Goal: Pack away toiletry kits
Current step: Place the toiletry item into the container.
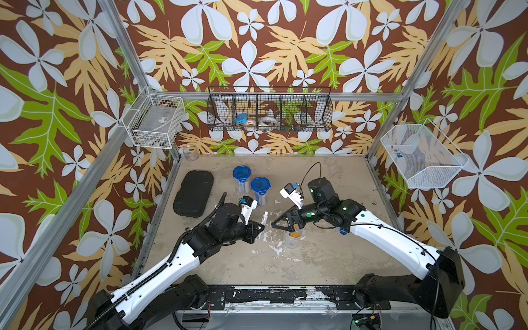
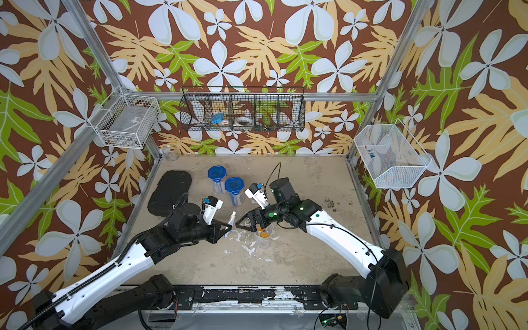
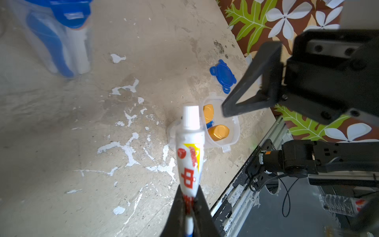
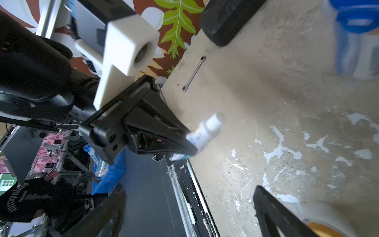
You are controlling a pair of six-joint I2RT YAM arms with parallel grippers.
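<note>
On the near half of the table point(image 1: 314, 265) the left gripper point(image 1: 257, 230) is pressed together on the flat tail of a small toothpaste tube point(image 3: 189, 147). The tube sticks out past the fingers, and its white cap points toward the back of the table. A clear cup stands upright without a lid, near the middle of the table. Two gold-capped bottles point(image 3: 218, 132) stand inside it, with a small blue piece between them that is too small to name.

The right gripper point(image 1: 285, 225) hangs over the same cup with its jaws wide apart and nothing between them. One finger point(image 3: 246, 92) reaches over the rim; whether it touches the cup cannot be told.

A loose blue lid point(image 3: 223, 76) lies flat on the table to the right of the cup. Farther back two closed cups point(image 1: 260, 184) stand near each other with blue lids on, and something blue and something white show through the wall of one. To their left lies the black case point(image 1: 194, 193), and a glass jar point(image 1: 191, 153) stands in the far left corner
</note>
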